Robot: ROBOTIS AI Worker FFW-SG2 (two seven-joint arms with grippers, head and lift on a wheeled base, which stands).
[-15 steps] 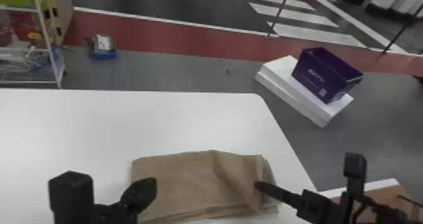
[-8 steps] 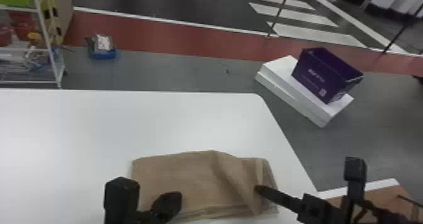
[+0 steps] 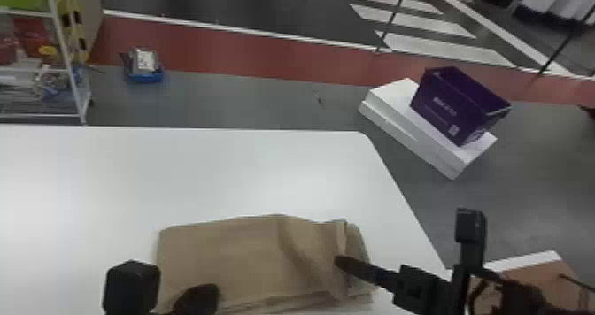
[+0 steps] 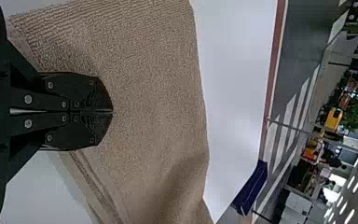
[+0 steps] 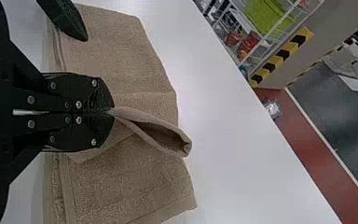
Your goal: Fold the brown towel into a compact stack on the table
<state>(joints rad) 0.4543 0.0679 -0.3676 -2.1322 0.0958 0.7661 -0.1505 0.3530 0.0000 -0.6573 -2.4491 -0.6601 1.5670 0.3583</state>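
Note:
The brown towel (image 3: 230, 256) lies folded in layers near the table's front edge, with a raised fold toward its right end. In the head view my left gripper (image 3: 201, 294) is over the towel's front left part. The left wrist view has this gripper (image 4: 112, 111) shut against or just above the towel (image 4: 158, 74), with no pinched cloth visible. My right gripper (image 3: 340, 262) is at the towel's right part. Seen from the right wrist, the gripper (image 5: 112, 112) is shut on a pinched fold of the towel (image 5: 130, 182), which opens into a loop beyond the fingertips.
The white table (image 3: 199, 172) extends behind and left of the towel, and its right edge slants past the right arm. On the floor beyond stand a purple bin (image 3: 456, 101) on white boxes (image 3: 411, 128) and a rack (image 3: 71, 71). A brown box (image 3: 540, 274) is at the lower right.
My left gripper went right over the towel, then came back left and a little nearer. My right gripper has shifted left with the pinched fold, and the whole towel has slid left with it.

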